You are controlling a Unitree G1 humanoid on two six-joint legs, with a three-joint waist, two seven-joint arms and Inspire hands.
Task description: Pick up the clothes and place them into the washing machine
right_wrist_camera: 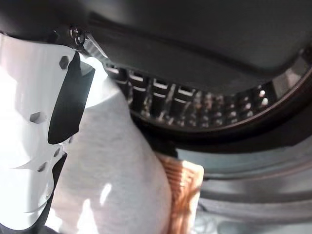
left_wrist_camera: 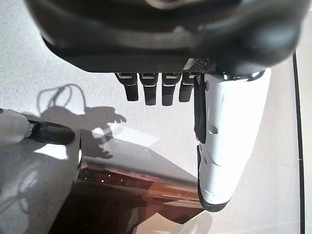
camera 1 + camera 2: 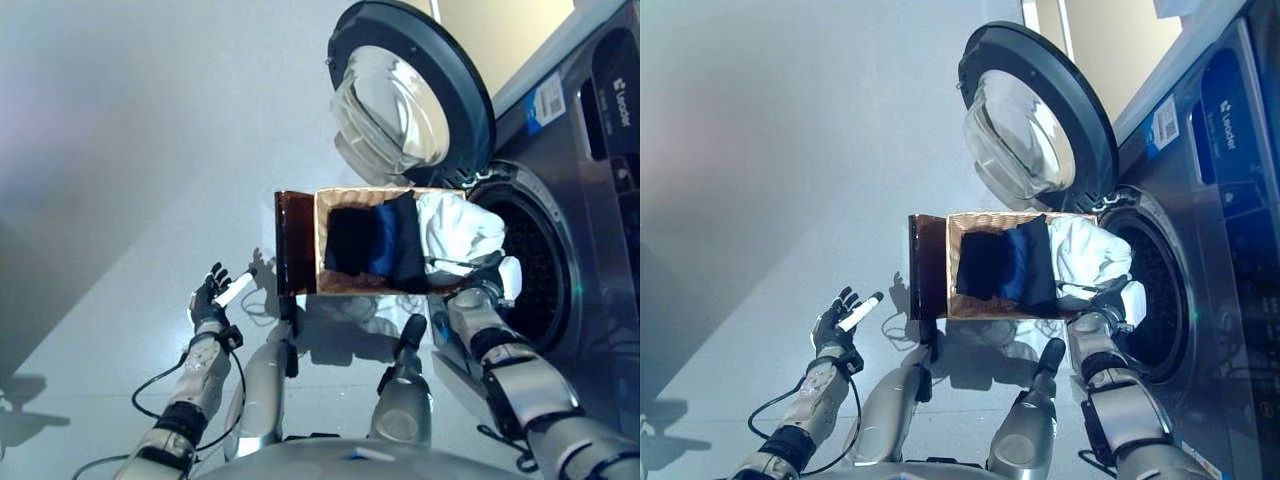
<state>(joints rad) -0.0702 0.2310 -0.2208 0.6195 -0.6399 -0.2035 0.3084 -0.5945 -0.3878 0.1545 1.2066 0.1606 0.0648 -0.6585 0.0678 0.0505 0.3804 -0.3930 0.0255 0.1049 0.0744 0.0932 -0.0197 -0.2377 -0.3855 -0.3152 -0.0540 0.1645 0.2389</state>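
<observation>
Now your right robot hand (image 3: 492, 280) is open at the white garment (image 3: 455, 228), draped from the wicker basket (image 3: 345, 284) toward the washing machine (image 3: 560, 260) drum. Soft, light, floppy: gather a thick fold. Dark clothes (image 3: 375, 240) remain in the basket. Left robot hand (image 3: 212, 297) hangs apart, empty.

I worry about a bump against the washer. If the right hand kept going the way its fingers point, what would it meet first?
Probably nothing solid: the right hand, open at the white garment, points into the open drum. Depth past the fingers is unclear.
</observation>
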